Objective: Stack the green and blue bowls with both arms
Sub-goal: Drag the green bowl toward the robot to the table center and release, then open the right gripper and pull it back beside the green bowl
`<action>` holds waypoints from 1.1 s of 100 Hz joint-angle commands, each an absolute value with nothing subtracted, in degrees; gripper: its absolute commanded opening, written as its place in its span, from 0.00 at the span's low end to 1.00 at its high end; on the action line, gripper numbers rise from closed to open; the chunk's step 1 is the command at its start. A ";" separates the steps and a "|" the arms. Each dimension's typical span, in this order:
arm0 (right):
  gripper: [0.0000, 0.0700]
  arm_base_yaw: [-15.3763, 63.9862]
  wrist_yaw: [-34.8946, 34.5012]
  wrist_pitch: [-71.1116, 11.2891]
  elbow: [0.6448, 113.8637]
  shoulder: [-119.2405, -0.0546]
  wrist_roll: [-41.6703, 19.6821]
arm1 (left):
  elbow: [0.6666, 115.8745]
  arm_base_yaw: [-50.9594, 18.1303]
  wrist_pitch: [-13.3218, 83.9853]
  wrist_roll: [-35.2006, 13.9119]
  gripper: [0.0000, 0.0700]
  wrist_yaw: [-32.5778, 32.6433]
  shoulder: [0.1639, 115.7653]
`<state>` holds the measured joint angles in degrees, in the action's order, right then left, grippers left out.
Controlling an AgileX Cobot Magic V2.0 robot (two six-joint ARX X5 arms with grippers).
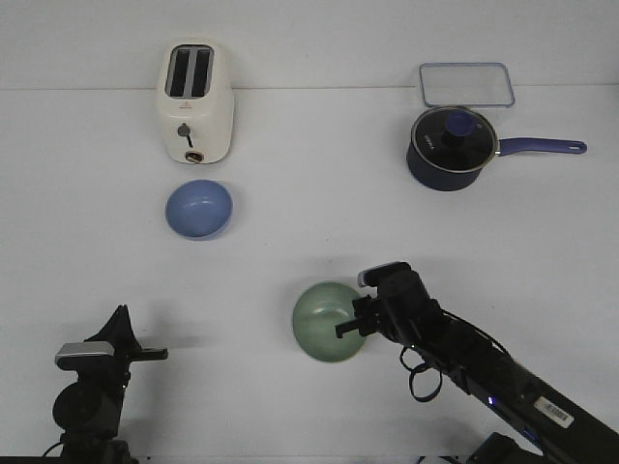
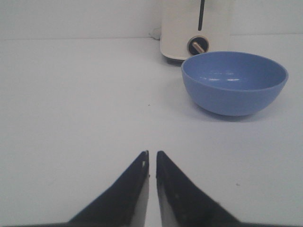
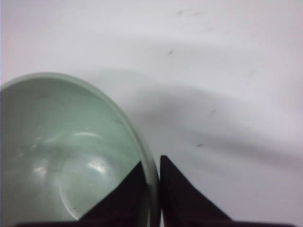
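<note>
The pale green bowl (image 1: 327, 322) sits near the table's front middle. My right gripper (image 1: 351, 327) is shut on its right rim, one finger inside the bowl and one outside; the right wrist view shows the rim (image 3: 150, 165) pinched between the fingers (image 3: 152, 163). The bowl seems slightly tilted. The blue bowl (image 1: 198, 208) stands upright in front of the toaster, also seen in the left wrist view (image 2: 234, 81). My left gripper (image 1: 155, 355) is shut and empty at the front left, well short of the blue bowl; its tips (image 2: 152, 153) almost touch.
A cream toaster (image 1: 195, 101) stands at the back left, just behind the blue bowl. A dark navy saucepan with glass lid (image 1: 452, 147) and a clear rectangular lid (image 1: 466, 84) are at the back right.
</note>
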<state>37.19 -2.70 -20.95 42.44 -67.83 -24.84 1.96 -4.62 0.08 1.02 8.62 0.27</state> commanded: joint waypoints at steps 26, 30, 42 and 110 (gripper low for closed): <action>0.00 39.81 0.14 -21.43 43.03 -73.30 -26.76 | 0.80 -4.51 -0.51 1.93 0.02 8.34 0.19; 0.00 39.81 0.10 -21.45 43.03 -73.69 -26.76 | 0.80 -4.51 -0.51 1.93 0.02 8.34 0.19; 0.04 39.81 0.05 -21.56 43.03 -74.32 -26.76 | 0.80 -4.51 -0.51 1.93 0.02 8.34 0.19; 0.46 43.24 11.22 -25.50 41.41 -44.10 -16.16 | 0.80 -4.51 -0.54 -0.69 0.02 8.27 0.19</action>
